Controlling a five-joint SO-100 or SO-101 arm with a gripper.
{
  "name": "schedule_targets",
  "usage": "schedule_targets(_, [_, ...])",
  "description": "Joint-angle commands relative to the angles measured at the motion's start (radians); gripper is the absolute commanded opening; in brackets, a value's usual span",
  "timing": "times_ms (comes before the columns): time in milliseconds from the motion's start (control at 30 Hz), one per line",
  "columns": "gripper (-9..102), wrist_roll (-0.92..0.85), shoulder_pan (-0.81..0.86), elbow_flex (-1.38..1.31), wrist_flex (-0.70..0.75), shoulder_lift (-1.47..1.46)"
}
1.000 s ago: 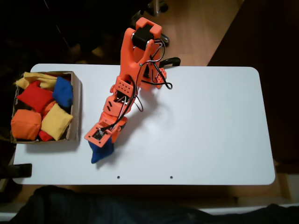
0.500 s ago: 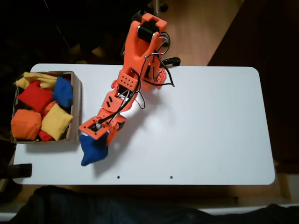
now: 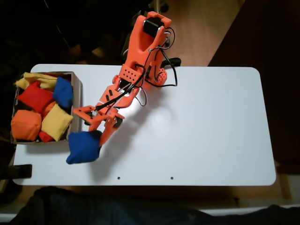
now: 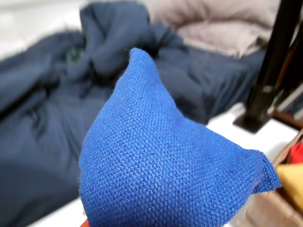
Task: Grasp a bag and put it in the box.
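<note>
The bag (image 3: 83, 147), a plump royal-blue beanbag, hangs from the claw (image 3: 96, 138) near the front left part of the white surface (image 3: 211, 126) in the fixed view, just right of the box's (image 3: 76, 101) front corner and outside its walls. The claw is closed on the bag's upper right edge, one orange finger reaching down to the fabric; a soft shadow lies on the surface beneath and to the right of the bag.

At the far left of the fixed view, the brown cardboard box sits on the surface's left end, packed with beanbags: an orange one (image 3: 26, 125) at the front left, a red one (image 3: 35, 97) behind it, a yellow one (image 3: 56, 121) toward the right wall, a second blue one (image 3: 63, 92) at the back right, and another yellow one (image 3: 40, 79) draped along the back edge.

Moving right, the orange arm (image 3: 136, 70) slants from its base at the surface's back edge down toward the bag, with black cables looping along it. The rest of the surface to the right is bare white.

In the wrist view, the bag (image 4: 165, 161) looms close, its woven blue cloth pinched up to a peak. Behind it lies rumpled dark blue cloth (image 4: 42, 123), and to the right a dark post (image 4: 270, 71). At the right edge a slice of the box (image 4: 265, 210) appears.
</note>
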Motion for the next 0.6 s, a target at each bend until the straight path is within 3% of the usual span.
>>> schedule_targets(0, [1,0.017,0.017,-0.009,-0.058,0.089])
schedule_targets(200, [1,0.052,0.035,-0.009,-0.043,0.149])
schedule_targets(567, [1,0.031,0.052,-0.035,0.115,0.256])
